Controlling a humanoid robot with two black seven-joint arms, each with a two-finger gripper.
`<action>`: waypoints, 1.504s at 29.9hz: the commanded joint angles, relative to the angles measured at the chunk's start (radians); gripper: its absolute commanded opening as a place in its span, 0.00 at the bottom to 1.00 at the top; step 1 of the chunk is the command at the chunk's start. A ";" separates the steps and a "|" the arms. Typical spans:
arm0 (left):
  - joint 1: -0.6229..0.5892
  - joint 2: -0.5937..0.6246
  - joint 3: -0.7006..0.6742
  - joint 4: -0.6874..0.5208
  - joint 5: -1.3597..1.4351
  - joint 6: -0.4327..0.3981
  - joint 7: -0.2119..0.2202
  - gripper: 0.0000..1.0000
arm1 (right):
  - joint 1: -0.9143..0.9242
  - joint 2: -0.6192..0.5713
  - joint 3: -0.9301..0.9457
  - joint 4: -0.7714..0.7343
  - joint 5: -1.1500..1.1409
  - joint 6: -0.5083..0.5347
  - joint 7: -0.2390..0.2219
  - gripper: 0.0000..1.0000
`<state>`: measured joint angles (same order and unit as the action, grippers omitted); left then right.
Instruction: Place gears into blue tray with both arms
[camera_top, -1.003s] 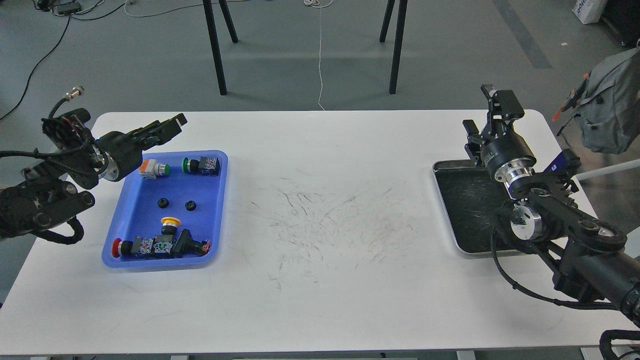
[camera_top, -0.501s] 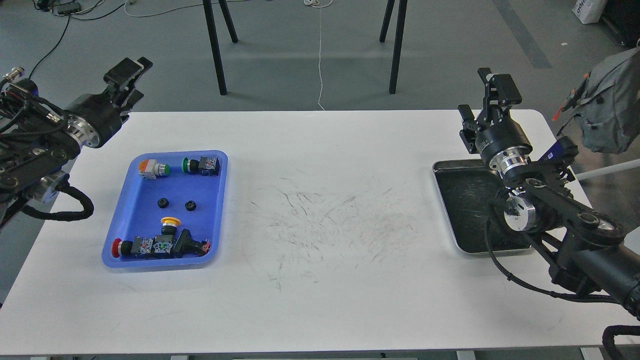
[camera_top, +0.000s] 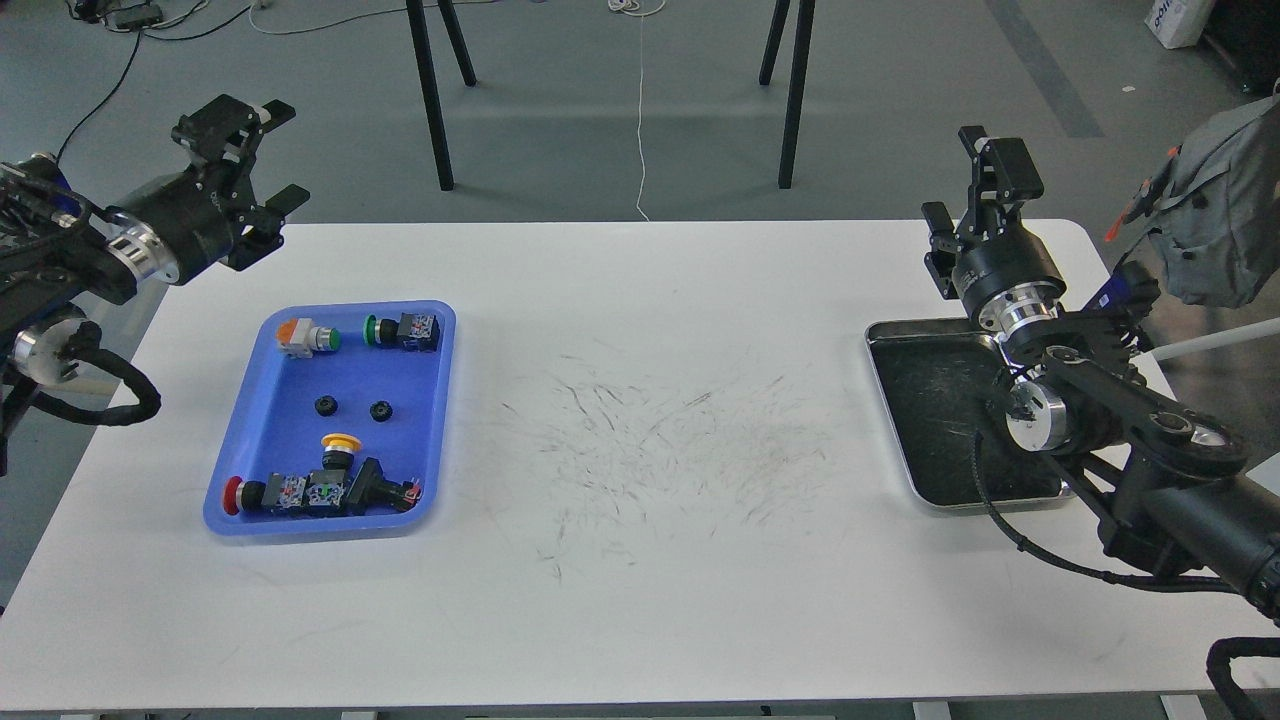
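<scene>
Left tool (camera_top: 262, 160) swung outward past table edge (camera_top: 640, 222), fingers spread, empty.

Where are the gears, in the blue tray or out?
In. Both gears lie on the blue tray's floor, mid-tray, between the switches.

The table (camera_top: 640, 620) has a smooth, matt white top, scuffed with fine dark scratch marks across its middle. On its left, the blue tray (camera_top: 258, 440) looks like smooth moulded plastic with a soft sheen on its rim. The two gears (camera_top: 352, 408) in it are dull black, seemingly plastic. The push-button switches (camera_top: 320, 490) carry glossy coloured plastic caps on black bodies. On the right, the silver tray (camera_top: 890, 420) is bright metal at the rim, its dark inside rough and scratched. Both arms (camera_top: 1150, 440) are matt black with polished silver metal rings and rubbery black cables. The backpack (camera_top: 1215, 220) at far right is grey cloth.
</scene>
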<state>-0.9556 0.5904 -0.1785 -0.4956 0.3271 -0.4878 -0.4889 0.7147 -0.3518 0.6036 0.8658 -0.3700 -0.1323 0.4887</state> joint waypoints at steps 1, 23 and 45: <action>0.012 -0.011 -0.010 0.014 -0.020 -0.001 0.000 1.00 | 0.000 0.000 0.004 0.015 0.089 0.043 0.000 0.99; 0.051 -0.072 -0.090 -0.012 -0.241 -0.001 0.000 1.00 | 0.000 0.060 0.022 0.032 0.427 0.188 0.000 0.99; 0.055 -0.115 -0.185 0.012 -0.307 -0.001 0.000 1.00 | 0.014 0.102 0.036 -0.001 0.442 0.151 -0.116 0.99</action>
<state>-0.8962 0.4897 -0.3370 -0.4865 0.0353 -0.4887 -0.4886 0.7160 -0.2493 0.6384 0.8678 0.0722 0.0221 0.3727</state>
